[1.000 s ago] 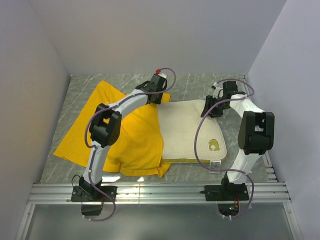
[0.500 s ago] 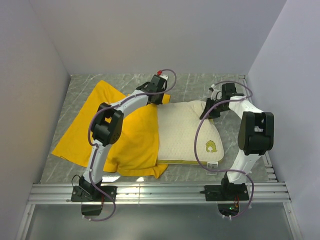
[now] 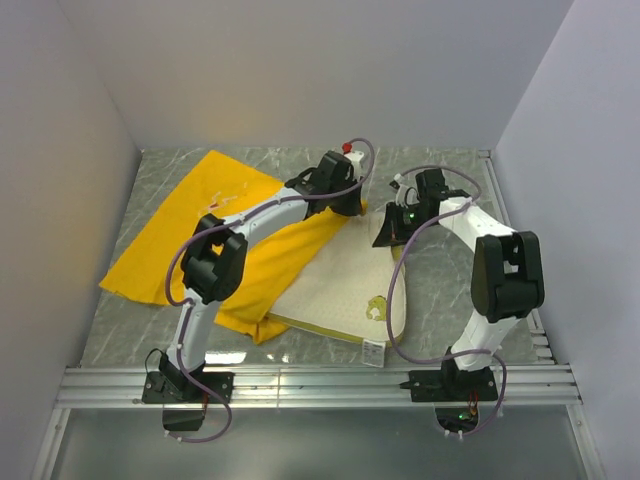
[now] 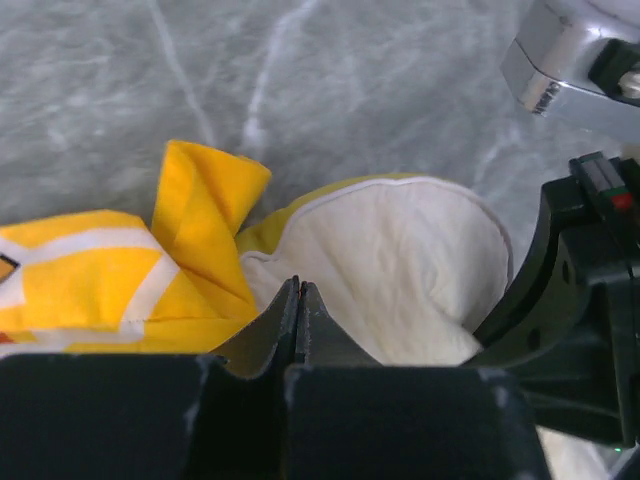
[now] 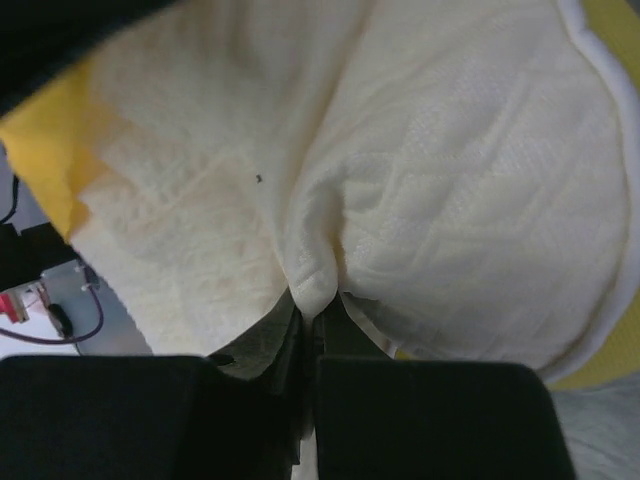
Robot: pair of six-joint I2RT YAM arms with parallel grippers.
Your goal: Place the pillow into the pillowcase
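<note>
The pillow point(image 3: 335, 285) lies slanted on the tabletop point(image 3: 440, 300), its near-right end with the logo bare and its left side under the pillowcase point(image 3: 150, 250), which spreads away to the far left.

The right end effector point(image 5: 310, 300) is pressed together on a puckered fold of the quilted pillow at its far end. The left end effector point(image 4: 300, 292), just beside it, is closed at the seam where yellow cloth meets the white corner. It appears to pinch the case's edge, but whether pillow cover is caught too I cannot tell.

To do this step well, the right grip should anchor the pillow corner slightly raised while the left draws the yellow hem over it rightward and nearer. Pull slowly, since bunching at the near left edge could snag.
</note>
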